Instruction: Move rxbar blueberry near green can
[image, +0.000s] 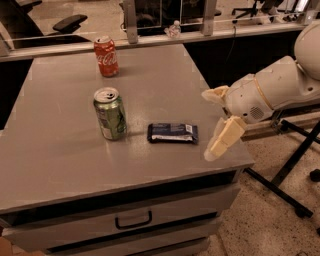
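Note:
The rxbar blueberry (172, 133), a flat dark blue bar with a pale label patch, lies on the grey table (60, 150), right of centre. The green can (110, 114) stands upright just to its left, a short gap between them. My gripper (207, 125) is open and empty. It hangs over the table's right edge, just right of the bar. One cream finger (216, 94) is on the far side and the other (224, 140) on the near side, spread wide apart. Neither touches the bar.
A red Coca-Cola can (106, 56) stands at the back of the table. Drawers with a handle (133, 220) are under the tabletop. A black stand's legs (285, 175) cross the floor on the right. A rail with posts (131, 22) runs behind the table.

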